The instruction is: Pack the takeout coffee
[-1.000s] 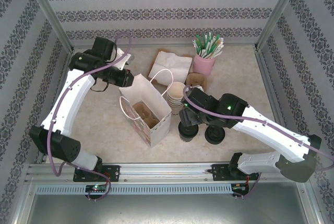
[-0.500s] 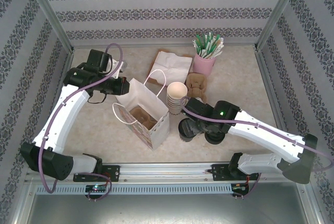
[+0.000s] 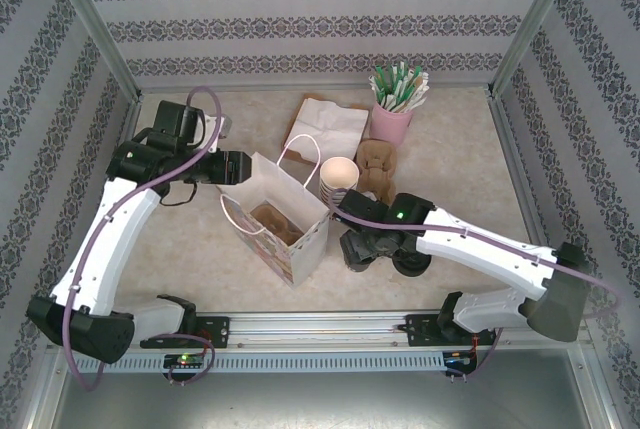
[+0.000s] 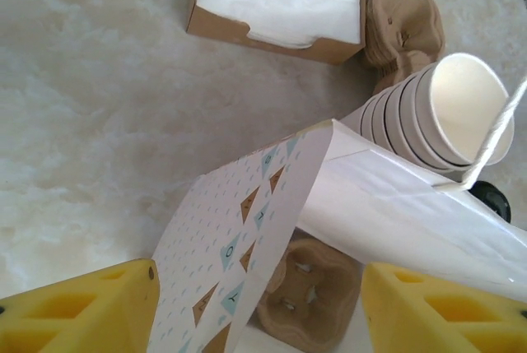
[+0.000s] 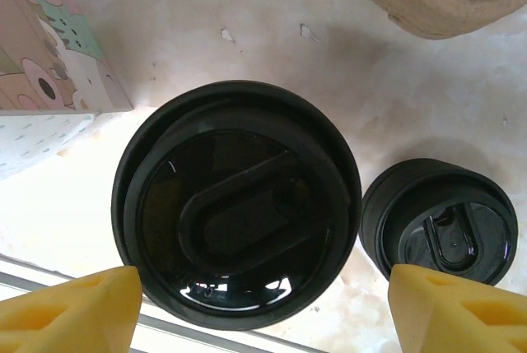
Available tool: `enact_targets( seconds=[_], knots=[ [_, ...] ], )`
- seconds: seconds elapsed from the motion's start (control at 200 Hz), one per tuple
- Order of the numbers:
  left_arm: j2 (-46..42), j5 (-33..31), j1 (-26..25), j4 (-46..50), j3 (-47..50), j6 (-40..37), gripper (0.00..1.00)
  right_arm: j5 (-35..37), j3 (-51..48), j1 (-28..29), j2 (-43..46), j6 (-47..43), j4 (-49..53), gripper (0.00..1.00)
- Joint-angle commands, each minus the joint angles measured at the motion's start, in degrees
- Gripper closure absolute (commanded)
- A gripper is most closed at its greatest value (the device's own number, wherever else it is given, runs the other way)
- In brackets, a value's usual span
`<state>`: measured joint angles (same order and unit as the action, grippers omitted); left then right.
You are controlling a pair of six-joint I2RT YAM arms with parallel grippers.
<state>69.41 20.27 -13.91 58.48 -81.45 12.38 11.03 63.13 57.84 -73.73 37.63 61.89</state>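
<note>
Right gripper [image 5: 263,312] hangs open over the takeout coffee [image 5: 236,205]; left gripper [image 4: 263,310], also open, straddles the paper bag [image 4: 239,238] rim just left

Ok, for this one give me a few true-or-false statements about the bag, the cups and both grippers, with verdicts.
1. The paper bag stands open with a brown cup carrier inside. True.
2. The right gripper is shut on the takeout coffee. False: it is open, its fingers spread either side of the black lid.
3. The stack of paper cups sits inside the bag. False: it is outside, beside the bag.
4. The pink cup holds green-and-white sticks. True.
5. The left gripper is open, with the bag's rim between its fingers. True.
</note>
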Motion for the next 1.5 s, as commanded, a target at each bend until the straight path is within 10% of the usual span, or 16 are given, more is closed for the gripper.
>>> enact_targets(
  seconds=[0.0, 1.499],
  knots=[
    [-3.51, -1.44, -0.58, -4.68, 2.2, 3.02, 0.31, 0.12, -0.94, -0.43, -0.42, 2.22, -1.81, 0.21],
    [-10.44, -6.55, -0.51, -12.29, 9.91, 10.83, 0.32, -0.26, -4.89, -2.65, 2.43, 4.3, -5.07, 0.19]
  ],
)
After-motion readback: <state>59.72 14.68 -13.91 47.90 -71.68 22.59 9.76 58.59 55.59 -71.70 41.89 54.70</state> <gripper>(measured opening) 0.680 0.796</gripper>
